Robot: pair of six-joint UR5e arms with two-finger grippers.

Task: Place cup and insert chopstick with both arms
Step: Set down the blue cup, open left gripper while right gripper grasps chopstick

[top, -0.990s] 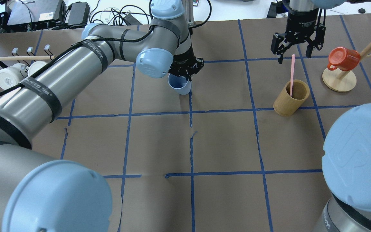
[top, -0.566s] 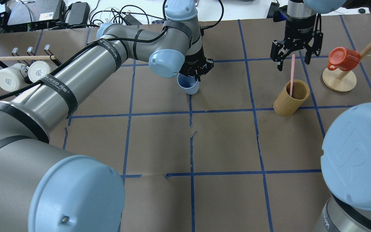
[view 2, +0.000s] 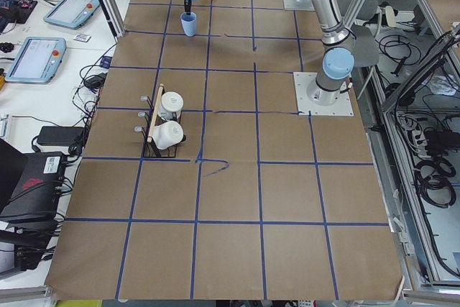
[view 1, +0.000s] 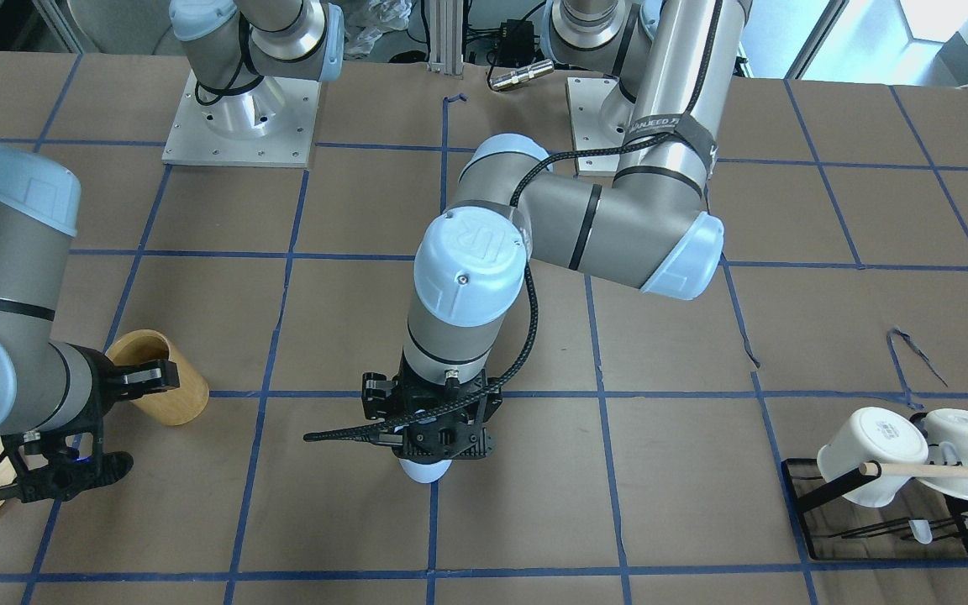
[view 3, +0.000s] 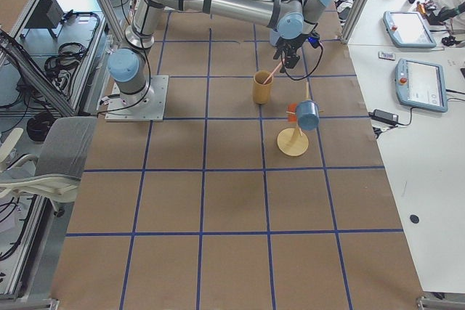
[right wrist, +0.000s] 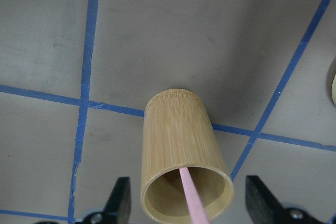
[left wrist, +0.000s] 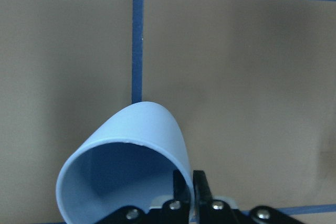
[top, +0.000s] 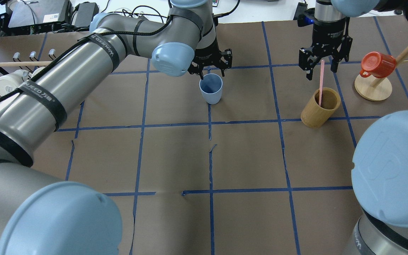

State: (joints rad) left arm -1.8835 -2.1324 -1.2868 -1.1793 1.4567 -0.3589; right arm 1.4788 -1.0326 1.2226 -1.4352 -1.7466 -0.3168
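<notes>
The light-blue cup (top: 211,88) stands upright over a blue tape line at mid-table, its dark inside showing. My left gripper (top: 209,69) reaches down at its far rim. The fingertips (left wrist: 182,195) are opening at the cup (left wrist: 142,135) wall, so it is letting go of the cup. The pink chopstick (top: 321,80) leans in the tan wooden cup (top: 320,107) to the right. My right gripper (top: 320,71) hangs open with one finger on either side of the stick's top and no contact; the right wrist view shows the chopstick (right wrist: 191,198) between wide-apart fingers (right wrist: 119,203).
A black rack with two white mugs (top: 12,83) and a wooden rod (top: 23,64) sits at the far left. A red mug (top: 377,63) hangs on a wooden tree stand (top: 372,88) just right of the wooden cup. Cables and boxes line the far edge.
The left gripper carried the blue cup to the right, and the cup went from tilted to upright on the tape line. The right gripper edged closer around the chopstick's top, still open.
</notes>
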